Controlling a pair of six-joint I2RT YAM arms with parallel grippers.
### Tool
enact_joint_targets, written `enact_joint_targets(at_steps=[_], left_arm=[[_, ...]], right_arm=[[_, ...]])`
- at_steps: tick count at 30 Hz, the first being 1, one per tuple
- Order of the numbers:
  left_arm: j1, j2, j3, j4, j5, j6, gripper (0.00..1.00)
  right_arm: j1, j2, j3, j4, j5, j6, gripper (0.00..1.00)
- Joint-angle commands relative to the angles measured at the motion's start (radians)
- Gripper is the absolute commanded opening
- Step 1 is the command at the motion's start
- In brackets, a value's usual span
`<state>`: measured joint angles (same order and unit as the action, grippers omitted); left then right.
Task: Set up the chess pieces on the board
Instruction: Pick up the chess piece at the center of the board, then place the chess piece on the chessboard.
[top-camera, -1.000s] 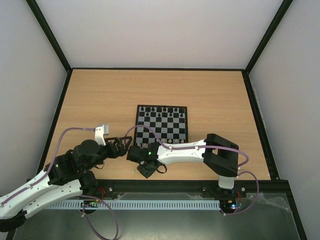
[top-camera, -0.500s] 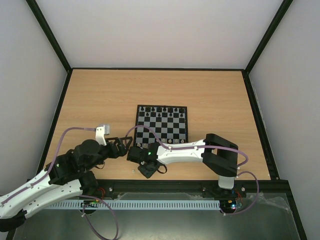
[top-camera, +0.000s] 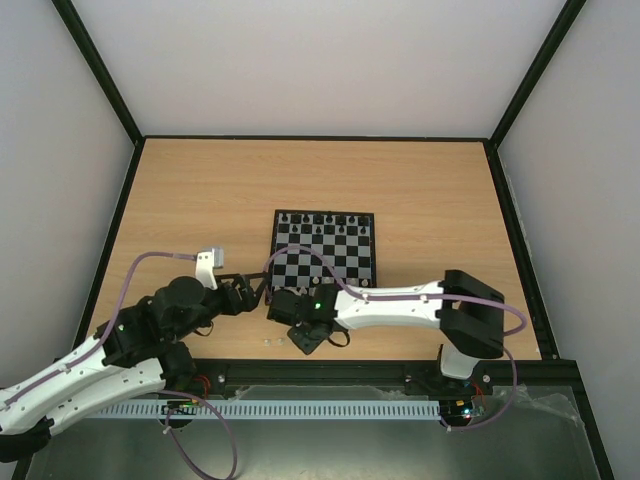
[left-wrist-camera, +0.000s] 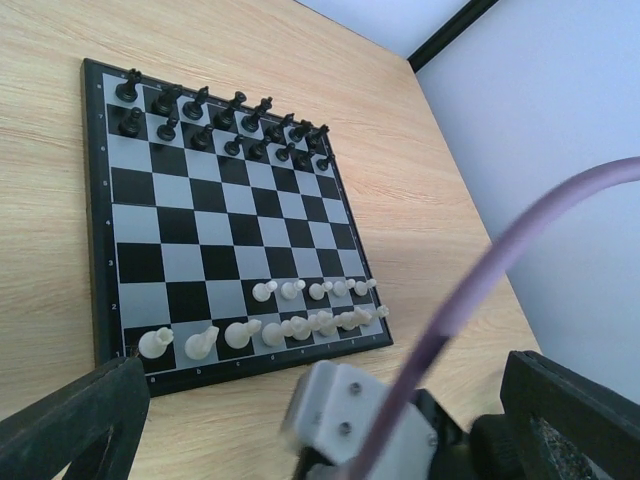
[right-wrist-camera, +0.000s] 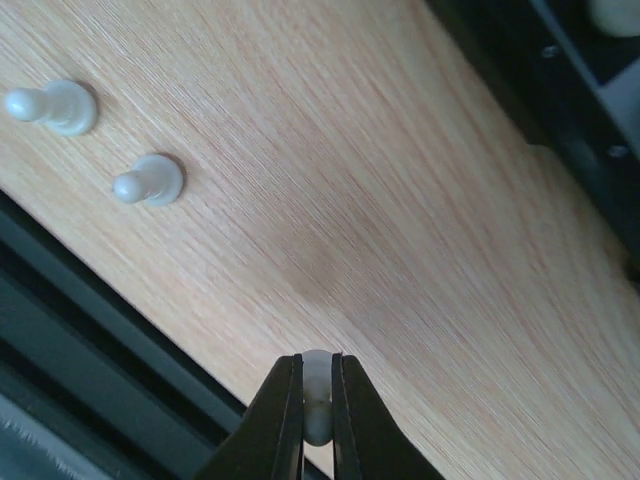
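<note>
The board lies mid-table; black pieces fill its far two rows. In the left wrist view the board has white chess pieces along its near row and several white pawns on the right part of the row behind. My right gripper is off the board's near left corner, shut on a small white piece held above the wood. Two more white pawns lie on the table, one beside the other. My left gripper is open and empty, left of the right wrist.
The table's black front rail runs just below the held piece and the two loose pawns. The right arm's purple cable and grey camera mount cross in front of my left gripper. Black frame posts edge the table.
My right arm has shifted right and its gripper has moved a little right, uncovering a second white pawn on the table. My left wrist has shifted slightly right too.
</note>
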<state>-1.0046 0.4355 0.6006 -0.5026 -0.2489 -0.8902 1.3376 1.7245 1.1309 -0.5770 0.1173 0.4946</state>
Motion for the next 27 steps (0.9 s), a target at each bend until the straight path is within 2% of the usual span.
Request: enact_joint_targets(at_steps=[1,7,12,19,27], left_arm=[[0.003,0.020,0.001,0.039,0.009,0.022,0.99],[0.003,0.036,0.024,0.020,-0.005,0.036,0.99],[0.003,0.035,0.017,0.017,-0.013,0.046,0.99],[0.003,0.035,-0.020,0.045,0.009,0.047,0.99],[0.003,0.032,-0.047,0.056,0.021,0.047,0.99]], right_arm=[[-0.007,-0.099,-0.024,-0.109,0.061,0.020,0.01],[-0.109,-0.175,-0.008,-0.160,0.070,-0.024,0.01],[-0.214,-0.172,0.065,-0.188,0.072,-0.075,0.01],[-0.318,-0.107,0.205,-0.221,0.068,-0.132,0.01],[-0.330,0.048,0.384,-0.256,0.078,-0.155,0.02]])
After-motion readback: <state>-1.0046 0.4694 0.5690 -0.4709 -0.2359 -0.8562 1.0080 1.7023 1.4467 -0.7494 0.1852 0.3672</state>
